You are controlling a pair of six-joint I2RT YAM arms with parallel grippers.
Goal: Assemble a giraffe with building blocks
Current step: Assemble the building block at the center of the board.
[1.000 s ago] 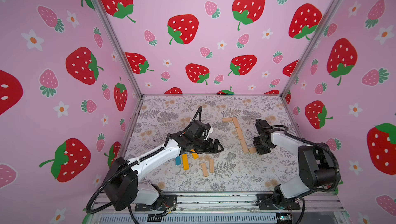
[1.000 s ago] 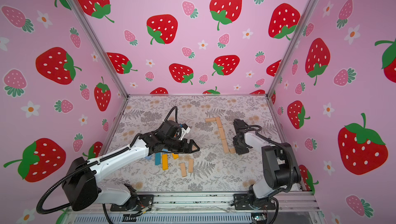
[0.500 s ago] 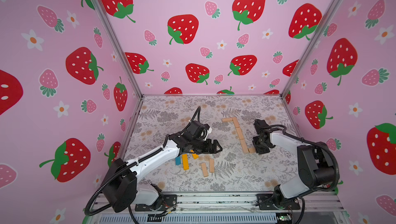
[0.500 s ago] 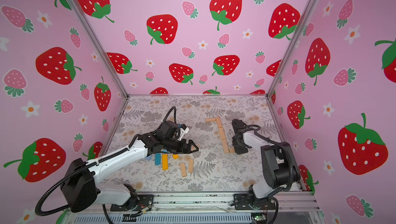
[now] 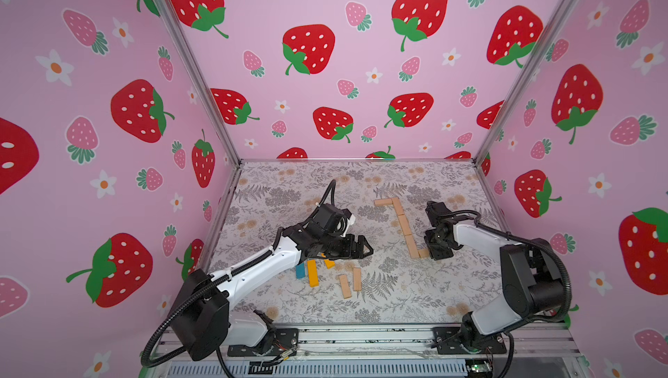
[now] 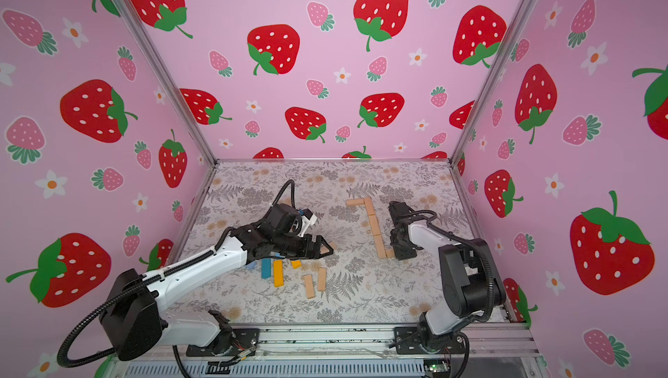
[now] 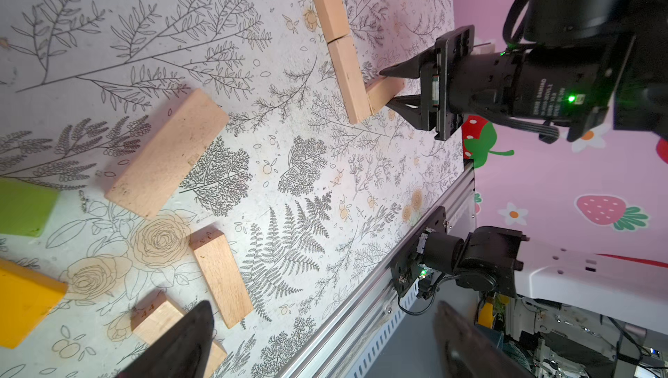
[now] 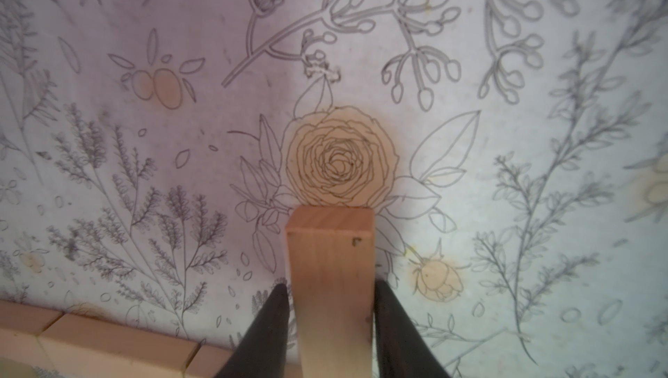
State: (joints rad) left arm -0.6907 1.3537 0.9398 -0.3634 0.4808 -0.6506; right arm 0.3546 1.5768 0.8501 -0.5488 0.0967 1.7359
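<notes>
Close to the front edge of the bench (image 5: 397, 304), left of its middle, a pair of tan blocks (image 5: 344, 286) flat and just beside each other, nearly parallel. A little farther back and to their left, a yellow block (image 5: 312, 273) with a blue block (image 5: 300, 270) just beside it, the blue one partly under the left arm. Next, an orange block (image 5: 329, 263) poking out from below the left gripper (image 5: 367, 246). At the edge of the left wrist view, a green block (image 7: 21, 208) and a skewed tan block (image 7: 166, 152) lying flat. Left gripper held above these loose blocks, jaws spread wide, nothing between them. Farther back and toward the right edge, the right gripper (image 7: 386, 89) lowered to the bench, its fingers (image 8: 267, 325) close on either side of a short tan block (image 8: 330, 267). A thin slit at one finger, so cannot tell whether pinching or just let go. One end of that block against the near end of a line of tan blocks (image 5: 403, 224), forming a corner. Line laid end to end, slanting toward the back edge, with its farthest block (image 5: 383, 202) turned leftward. Beyond the back edge, a pink strawberry-print wall (image 5: 343, 14)
</notes>
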